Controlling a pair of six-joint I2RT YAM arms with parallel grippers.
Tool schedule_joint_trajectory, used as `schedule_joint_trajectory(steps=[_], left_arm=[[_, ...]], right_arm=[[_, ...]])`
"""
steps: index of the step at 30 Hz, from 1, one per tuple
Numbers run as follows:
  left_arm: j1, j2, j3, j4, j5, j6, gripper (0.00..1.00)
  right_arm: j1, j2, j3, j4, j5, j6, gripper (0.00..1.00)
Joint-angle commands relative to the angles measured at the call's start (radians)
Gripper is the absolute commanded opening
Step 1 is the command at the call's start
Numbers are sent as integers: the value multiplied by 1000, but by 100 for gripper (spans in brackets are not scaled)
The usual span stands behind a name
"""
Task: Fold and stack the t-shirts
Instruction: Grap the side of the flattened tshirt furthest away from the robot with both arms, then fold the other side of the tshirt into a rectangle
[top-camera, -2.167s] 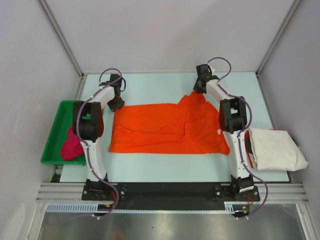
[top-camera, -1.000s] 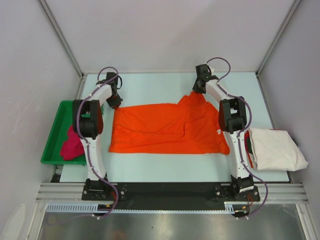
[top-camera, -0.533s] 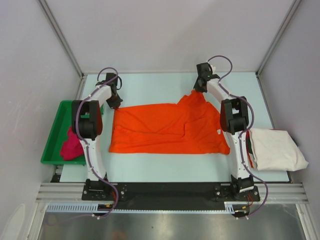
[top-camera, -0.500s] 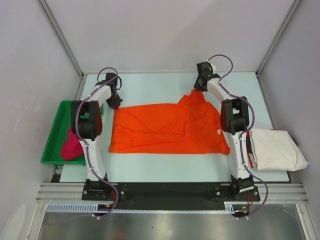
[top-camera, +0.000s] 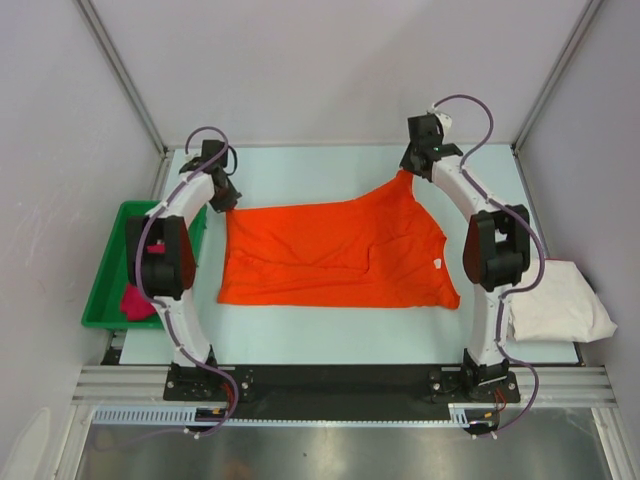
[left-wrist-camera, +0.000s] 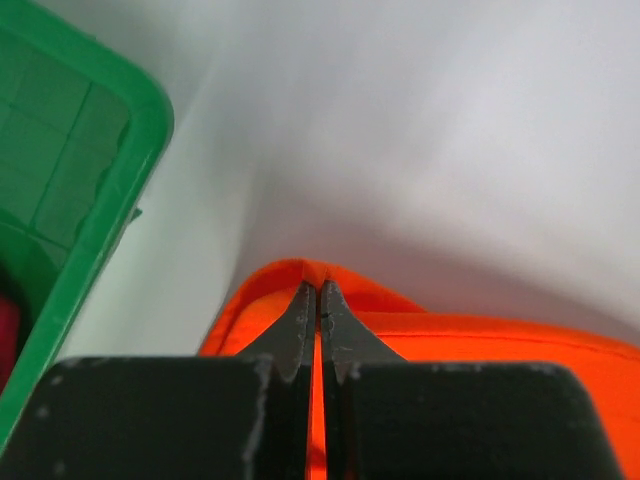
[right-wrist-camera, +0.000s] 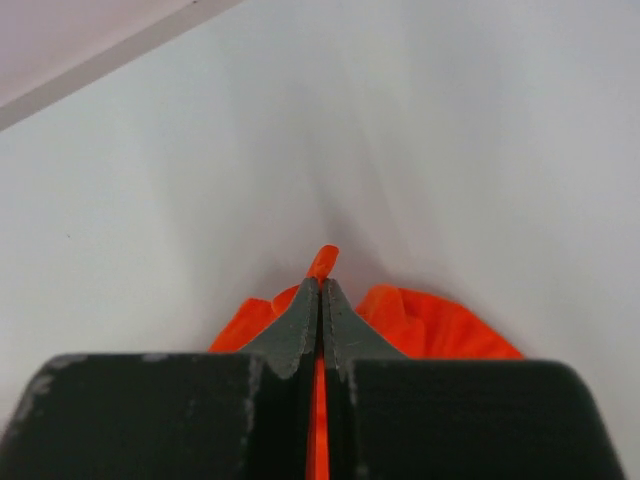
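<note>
Bright orange t-shirt (top-camera: 335, 255) lies spread flat, lengthwise left to right, its far corners pinched by the left gripper (top-camera: 224, 202) and right gripper (top-camera: 406, 172).

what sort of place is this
Probably a robot lab cell: plain panels on metal framing wall in the table, a left arm and right arm are bolted at its near edge, and an orange t-shirt lies spread out.

Top external: high above and behind the arm bases (top-camera: 200, 380), facing down over the whole table (top-camera: 330, 325). Left wrist: close in, sighting along left gripper (left-wrist-camera: 318, 292), sharing orange t-shirt (left-wrist-camera: 480, 340) corner and green tray (left-wrist-camera: 100, 230) at frame left. Right wrist: equally close along right gripper (right-wrist-camera: 320, 285), sharing the shirt's other far corner.
</note>
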Motion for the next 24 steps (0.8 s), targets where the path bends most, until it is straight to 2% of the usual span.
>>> schedule_joint_trajectory(steps=[1, 13, 24], left_arm=[[-31, -126, -68, 26, -19, 27, 0], [-47, -324, -214, 7, -42, 43, 0], [-45, -476, -375, 1, -70, 65, 0]], right_arm=[[4, -160, -132, 36, 61, -1, 0], [15, -515, -427, 6, 116, 31, 0], [139, -788, -696, -78, 181, 100, 0]])
